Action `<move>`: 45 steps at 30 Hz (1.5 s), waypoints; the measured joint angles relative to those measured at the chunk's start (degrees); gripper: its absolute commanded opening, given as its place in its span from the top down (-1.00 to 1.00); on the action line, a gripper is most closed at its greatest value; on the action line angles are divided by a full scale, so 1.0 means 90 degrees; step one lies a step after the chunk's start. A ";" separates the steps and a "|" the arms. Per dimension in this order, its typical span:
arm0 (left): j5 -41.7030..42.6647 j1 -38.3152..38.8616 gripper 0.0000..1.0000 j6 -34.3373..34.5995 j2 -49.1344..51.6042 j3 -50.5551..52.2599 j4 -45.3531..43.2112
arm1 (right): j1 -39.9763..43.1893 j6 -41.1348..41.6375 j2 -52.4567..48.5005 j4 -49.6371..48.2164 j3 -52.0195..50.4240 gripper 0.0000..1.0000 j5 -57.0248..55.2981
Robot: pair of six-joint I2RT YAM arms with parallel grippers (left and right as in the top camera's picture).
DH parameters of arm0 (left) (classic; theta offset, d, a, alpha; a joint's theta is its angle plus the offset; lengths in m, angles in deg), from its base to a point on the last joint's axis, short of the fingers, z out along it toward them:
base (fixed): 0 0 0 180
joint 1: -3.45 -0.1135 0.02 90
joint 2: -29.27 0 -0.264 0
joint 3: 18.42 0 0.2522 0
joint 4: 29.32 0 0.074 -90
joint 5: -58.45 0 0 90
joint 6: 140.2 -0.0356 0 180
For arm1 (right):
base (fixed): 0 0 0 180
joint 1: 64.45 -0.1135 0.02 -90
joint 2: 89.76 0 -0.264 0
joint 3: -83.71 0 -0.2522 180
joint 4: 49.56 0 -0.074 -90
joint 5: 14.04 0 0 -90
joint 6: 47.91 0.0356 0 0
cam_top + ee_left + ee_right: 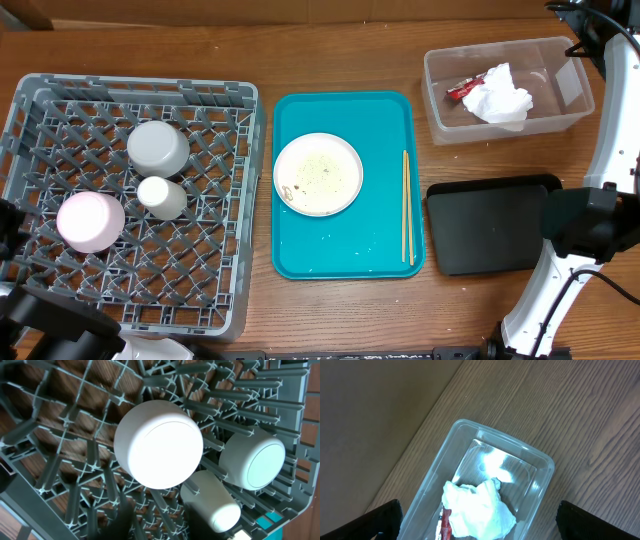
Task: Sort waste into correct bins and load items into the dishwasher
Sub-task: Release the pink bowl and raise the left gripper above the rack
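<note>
The grey dishwasher rack (60, 100) holds an upturned grey bowl (157, 147), a white cup (161, 196) and a white-pink bowl (90, 221). In the left wrist view that bowl (159, 442) lies bottom-up close ahead, and only blurred dark fingers (131, 522) of my left gripper show. The white plate (318, 173) carries whitish food scraps, and chopsticks (406, 205) lie beside it. The napkin (497, 93) and red wrapper (463, 90) sit in the clear tub (440, 115). My right gripper (490, 525) hangs open above the tub (530, 460), holding nothing.
The plate and chopsticks rest on a teal tray (345, 255) in the middle of the wooden table. A shallow black tray (492, 225) lies below the tub. The white right arm (610, 150) stands along the right edge.
</note>
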 measured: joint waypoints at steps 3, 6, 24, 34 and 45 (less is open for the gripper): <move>-0.0053 0.0270 0.92 -0.0024 0.0000 0.0000 0.0012 | 0.0000 -0.0002 0.0002 0.0000 0.0000 -1.00 -0.0002; -0.0095 0.0775 0.92 -0.0112 0.0000 0.0000 0.0012 | 0.0002 -0.0002 0.0002 0.0002 0.0000 -1.00 -0.0002; -0.1358 0.6181 0.82 -0.0083 0.0002 -0.0702 -0.0712 | 0.0000 0.0000 0.0002 0.0000 0.0000 -1.00 -0.0002; -0.3128 0.7492 -0.41 0.0408 0.0032 -0.0741 -0.1778 | 0.0000 -0.0002 0.0000 0.0000 0.0000 -1.00 -0.0002; -0.3813 0.6385 -1.00 0.0743 0.0194 -0.0741 -0.1535 | 0.0000 0.0000 0.0002 0.0000 0.0000 -1.00 -0.0002</move>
